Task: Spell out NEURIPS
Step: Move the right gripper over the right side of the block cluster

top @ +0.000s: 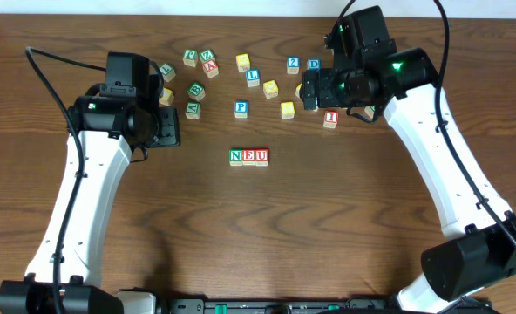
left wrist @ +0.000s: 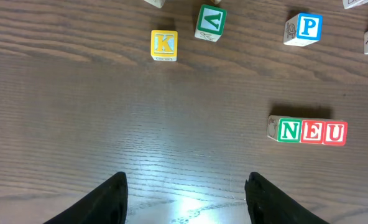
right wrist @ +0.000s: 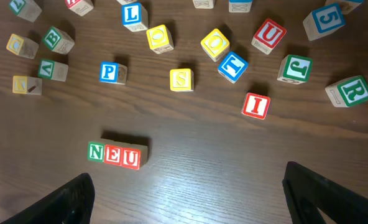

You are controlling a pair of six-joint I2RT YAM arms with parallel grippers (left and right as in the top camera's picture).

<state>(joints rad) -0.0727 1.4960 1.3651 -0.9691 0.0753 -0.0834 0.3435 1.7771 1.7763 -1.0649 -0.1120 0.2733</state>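
Three cubes stand in a touching row reading NEU (top: 249, 157), also seen in the right wrist view as NEU (right wrist: 114, 154) and in the left wrist view as NEU (left wrist: 308, 131). Loose behind the row lie the blue P (right wrist: 109, 72), the yellow S (right wrist: 181, 79), the red I (right wrist: 256, 105) and the green R (right wrist: 352, 91). My right gripper (right wrist: 190, 205) is open and empty, hovering over bare wood to the right of the row; overhead it is among the far right cubes (top: 308, 90). My left gripper (left wrist: 187, 199) is open and empty, left of the row.
Other cubes are scattered at the back: blue L (right wrist: 134, 15), yellow O (right wrist: 214, 43), red U (right wrist: 268, 34), green J (right wrist: 294, 68), blue 5 (right wrist: 324, 20), yellow K (left wrist: 164, 45) and green V (left wrist: 209, 20). Bare wood lies in front of the row.
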